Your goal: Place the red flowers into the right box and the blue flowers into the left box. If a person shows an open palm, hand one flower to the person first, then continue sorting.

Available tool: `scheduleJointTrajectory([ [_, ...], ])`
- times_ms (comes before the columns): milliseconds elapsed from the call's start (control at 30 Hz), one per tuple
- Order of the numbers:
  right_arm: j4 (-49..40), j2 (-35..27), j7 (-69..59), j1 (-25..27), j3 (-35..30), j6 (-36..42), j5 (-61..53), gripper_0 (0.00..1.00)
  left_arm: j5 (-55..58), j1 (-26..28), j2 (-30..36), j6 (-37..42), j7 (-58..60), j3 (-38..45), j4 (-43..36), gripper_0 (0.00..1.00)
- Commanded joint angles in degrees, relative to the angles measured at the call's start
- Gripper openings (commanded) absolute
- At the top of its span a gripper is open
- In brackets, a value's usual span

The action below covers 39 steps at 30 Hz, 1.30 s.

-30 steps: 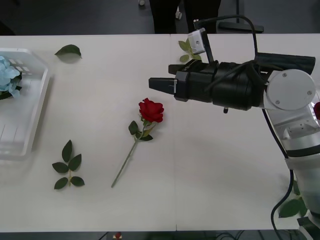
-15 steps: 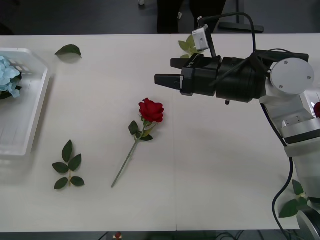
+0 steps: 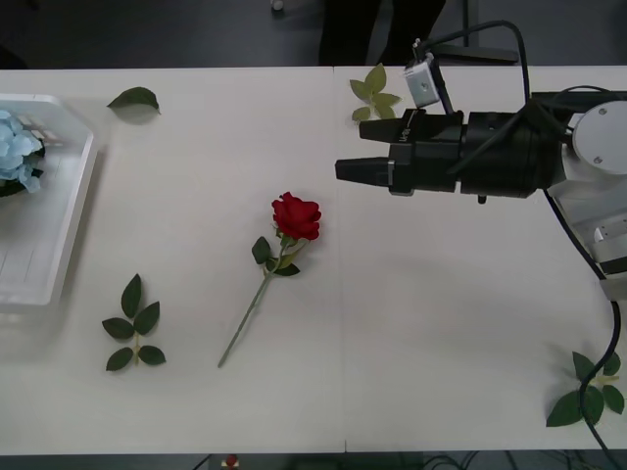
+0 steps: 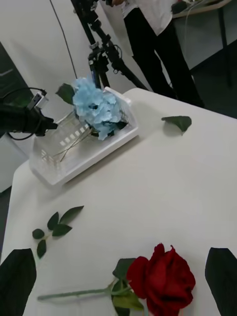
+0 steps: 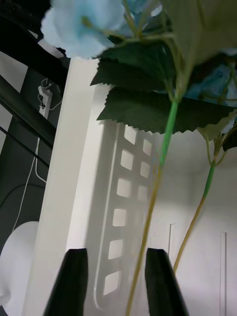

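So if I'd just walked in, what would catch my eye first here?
Probably the single red rose lying in the middle of the white table, with the right gripper, fingers open, hanging just beyond its bloom. Next, the fluffy blue flowers in the left box at the table's left edge.

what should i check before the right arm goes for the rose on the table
1. Right gripper open: ok, black fingers sit apart, nothing between them.
2. Red rose free to grasp: ok, it lies alone on the table, bloom toward the gripper.
3. Gripper over the rose: not ok, it hangs to the rose's right and farther back.
4. Open palm from a person: cannot tell, legs stand beyond the table, no hand seen.
5. Blue flowers sorted: ok, in the left box.
6. Right box ready: cannot tell.
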Motion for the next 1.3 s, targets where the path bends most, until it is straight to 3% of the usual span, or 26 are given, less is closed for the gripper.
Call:
scheduleJointTrajectory([
  [33,-0.73,-3.02,3.36,-2.13,-0.25,1.28,-2.18,1.00,0.69,-0.11,2.28,-0.46,1.47,0.49,-0.96,0.64],
  [200,-0.64,-4.25,4.59,-2.13,-0.16,2.51,-2.18,1.00,2.18,-0.02,2.72,5.43,1.38,0.84,-4.04,0.76],
  [433,-0.73,-6.01,6.88,-2.05,-0.16,3.66,-1.57,1.00,7.28,-0.46,4.22,30.83,3.05,5.06,-21.18,0.77],
  [600,-0.73,-6.01,7.93,-2.05,-0.16,3.74,-1.22,1.00,18.18,-1.60,4.30,38.48,4.11,4.36,-28.03,0.82],
  [700,-0.73,-6.01,8.37,-2.05,-0.16,3.66,-1.22,1.00,25.65,-1.69,4.22,38.83,6.22,0.31,-32.16,0.83],
  [833,-0.64,-6.01,8.81,-1.96,-0.16,3.66,-1.22,1.00,27.67,-1.69,2.90,36.72,11.49,-6.81,-38.23,0.86],
  [1033,-0.64,-6.01,9.25,-1.96,-0.16,3.66,-1.22,1.00,17.92,-1.69,-3.17,34.17,16.59,-19.29,-46.93,0.92],
  [1300,-0.38,-6.10,9.51,-1.96,-0.16,3.74,-1.22,1.00,4.12,-1.52,-8.70,28.55,16.50,-37.92,-48.25,1.00],
])
